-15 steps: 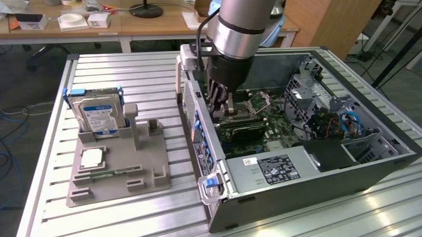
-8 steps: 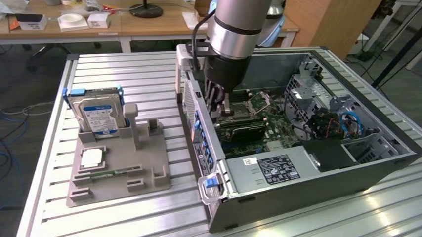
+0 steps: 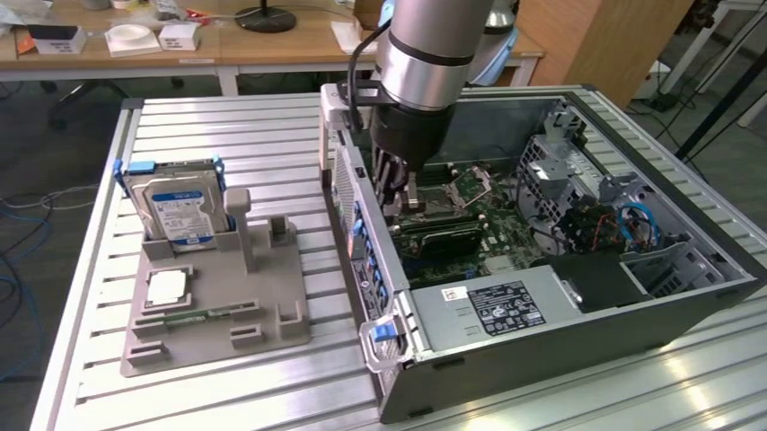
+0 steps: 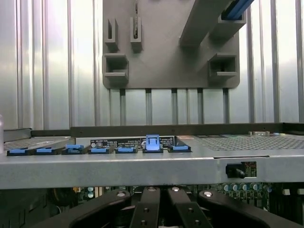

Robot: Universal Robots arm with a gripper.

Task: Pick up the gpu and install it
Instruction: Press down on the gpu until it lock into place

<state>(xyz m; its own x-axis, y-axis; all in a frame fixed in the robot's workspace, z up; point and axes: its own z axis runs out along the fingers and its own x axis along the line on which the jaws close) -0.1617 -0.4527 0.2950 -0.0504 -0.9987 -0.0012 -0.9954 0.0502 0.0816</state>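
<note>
The gpu (image 3: 441, 238) is a dark card with a green edge, standing on the motherboard inside the open computer case (image 3: 671, 301). It is close to the case's rear wall. My gripper (image 3: 404, 205) reaches straight down into the case and sits right on top of the card. In the wrist view the black fingers (image 4: 147, 209) are pressed close together, so the gripper (image 4: 161, 209) is shut. The card itself is hidden below them there. The case's rear panel (image 4: 152, 166), with its blue slot clips, lies just ahead of the fingers.
On the exterior view's left, a grey holder (image 3: 215, 314) carries a hard drive (image 3: 180, 211), a processor chip (image 3: 168, 287) and a RAM stick (image 3: 198, 316). The power supply (image 3: 504, 305) and drive cages crowd the case's near and right sides. The ribbed metal table (image 3: 240, 135) surrounds everything.
</note>
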